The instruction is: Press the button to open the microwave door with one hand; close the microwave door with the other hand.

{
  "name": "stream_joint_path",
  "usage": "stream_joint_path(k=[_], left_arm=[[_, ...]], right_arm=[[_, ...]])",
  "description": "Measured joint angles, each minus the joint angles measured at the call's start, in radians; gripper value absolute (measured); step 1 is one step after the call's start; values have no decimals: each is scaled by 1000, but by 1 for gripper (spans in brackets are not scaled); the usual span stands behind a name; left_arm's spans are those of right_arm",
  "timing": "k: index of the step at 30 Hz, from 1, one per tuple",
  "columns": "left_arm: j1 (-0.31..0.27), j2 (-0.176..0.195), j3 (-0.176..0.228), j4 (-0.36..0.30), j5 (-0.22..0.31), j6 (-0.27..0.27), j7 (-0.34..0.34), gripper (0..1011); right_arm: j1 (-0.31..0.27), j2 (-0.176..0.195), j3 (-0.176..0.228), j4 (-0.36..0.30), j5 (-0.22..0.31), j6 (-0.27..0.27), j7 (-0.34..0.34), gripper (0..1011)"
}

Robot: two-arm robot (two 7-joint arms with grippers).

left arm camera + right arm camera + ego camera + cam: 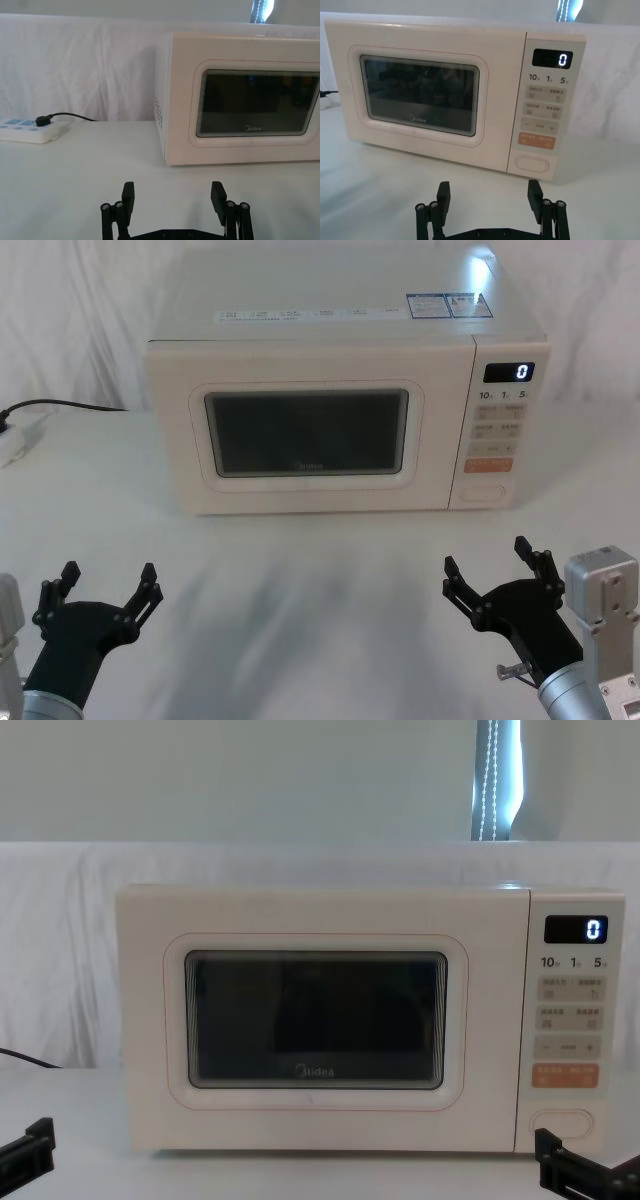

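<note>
From my head, I see the microwave door (310,445) closed, and the button (483,492) at the bottom of the control panel. My left gripper (104,590) and right gripper (488,567) hover low over the table (300,610), fingers spread open, well apart from the microwave. My left wrist shows the open left gripper (172,197) before the door. My right wrist shows the open right gripper (489,192) facing the button (531,163). From my chest, the door (315,1020) is shut.
</note>
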Motion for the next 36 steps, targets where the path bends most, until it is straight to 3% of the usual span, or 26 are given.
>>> stream_joint_path(k=[36], left_arm=[[0, 0, 0, 0, 0, 0, 0, 1001]], right_arm=[[0, 0, 0, 0, 0, 0, 0, 1002]])
